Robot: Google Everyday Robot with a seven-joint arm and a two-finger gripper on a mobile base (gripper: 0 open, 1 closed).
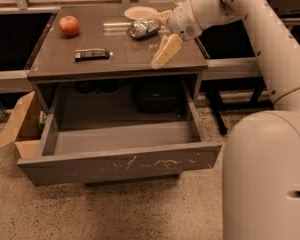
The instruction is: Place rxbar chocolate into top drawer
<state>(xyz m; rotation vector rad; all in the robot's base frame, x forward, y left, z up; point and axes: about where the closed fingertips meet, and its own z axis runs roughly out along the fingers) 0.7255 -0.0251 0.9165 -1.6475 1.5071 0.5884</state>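
Note:
The rxbar chocolate (92, 54), a dark flat bar with lighter ends, lies on the left half of the table top (115, 51). The top drawer (121, 166) is pulled out below the table, its pale inside bare but for dark things at the back and its front panel marked with white scratches. My gripper (159, 36) hangs over the right part of the table top, to the right of the bar and apart from it. It is open and empty, with one finger (166, 51) pointing down-left and the other finger (161, 16) up by the can.
A crushed silver-green can (144, 29) lies just behind the gripper, with a white plate (141, 12) beyond it. A red apple (69, 25) sits at the table's back left. A brown cardboard box (19, 125) stands left of the drawer. My body (267, 184) fills the lower right.

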